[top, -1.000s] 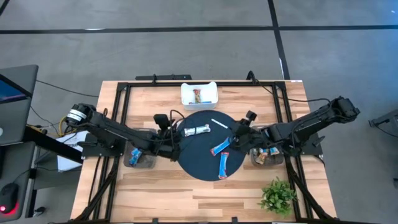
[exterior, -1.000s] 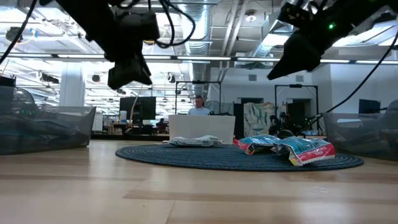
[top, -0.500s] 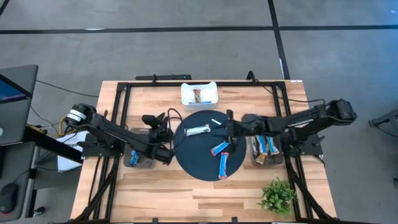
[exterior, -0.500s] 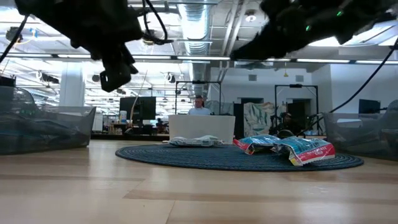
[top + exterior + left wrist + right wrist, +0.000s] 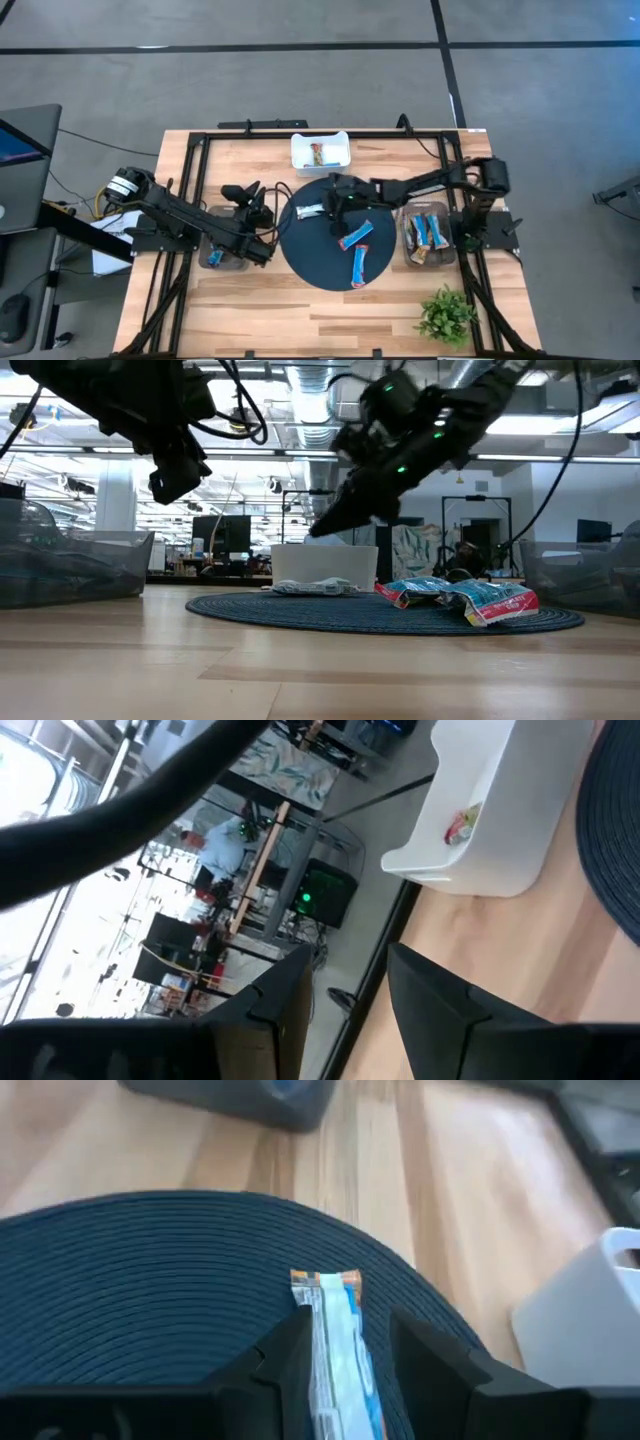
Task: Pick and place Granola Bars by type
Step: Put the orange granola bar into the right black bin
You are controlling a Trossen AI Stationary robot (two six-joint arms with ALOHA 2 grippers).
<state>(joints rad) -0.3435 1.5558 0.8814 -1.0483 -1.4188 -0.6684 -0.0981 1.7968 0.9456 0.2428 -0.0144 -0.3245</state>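
High view: right gripper (image 5: 328,205) hangs over the silver granola bar (image 5: 312,210) on the round dark mat (image 5: 300,245), at frame centre.
Its fingers (image 5: 285,1365) stand parted either side of that bar (image 5: 335,1335), not closed on it. Two blue bars (image 5: 357,250) lie lower right on the mat; others sit in the right bin (image 5: 428,237), left bin (image 5: 218,253) and white tray (image 5: 320,152). Left gripper (image 5: 250,195) waits left of the mat, fingers apart and empty.

Four cameras, one table

You looked straight down from overhead, level across the tabletop; both showed the round mat (image 5: 330,232) (image 5: 380,615). Each wrist camera looked close past its fingers.
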